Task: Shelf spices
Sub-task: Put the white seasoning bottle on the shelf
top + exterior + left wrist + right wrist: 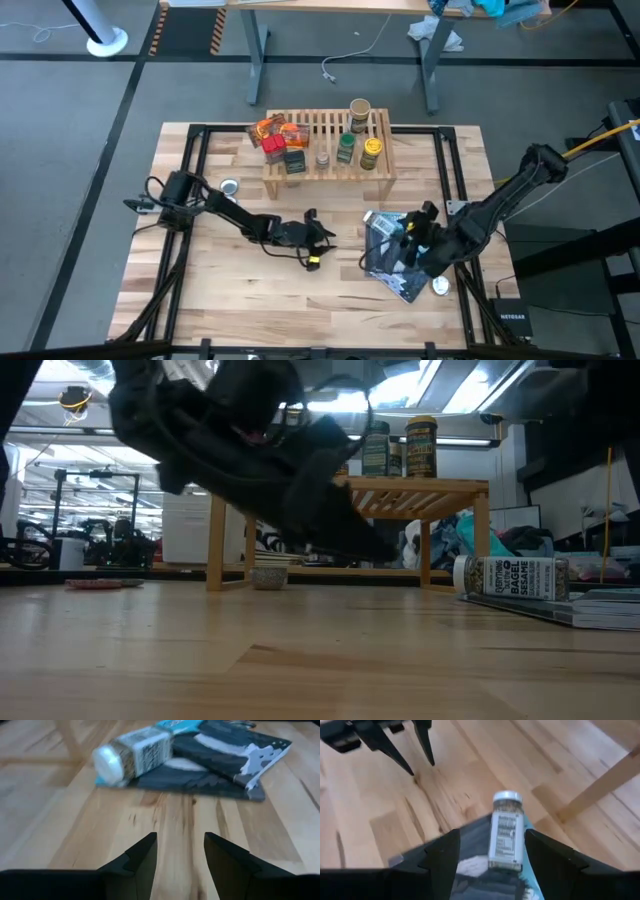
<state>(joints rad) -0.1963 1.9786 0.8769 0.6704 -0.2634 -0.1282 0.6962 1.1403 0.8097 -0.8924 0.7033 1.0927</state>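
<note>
White-capped speckled jar (506, 836) lies on a blue-and-black, perhaps white-streaked pouch (220, 757).

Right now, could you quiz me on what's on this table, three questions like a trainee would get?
1. True or false: the white-capped bagel sesame jar stands upright on the wooden shelf.
2. What does that jar rest on? A) bare tabletop B) the blue-and-black pouch C) a silver disc
3. Which gripper has the jar lying between its open fingers?

Key:
1. False. It lies on its side, off the shelf.
2. B.
3. Neither. The right gripper is open well above it. The left gripper is open and empty over bare wood, facing the jar.
</note>
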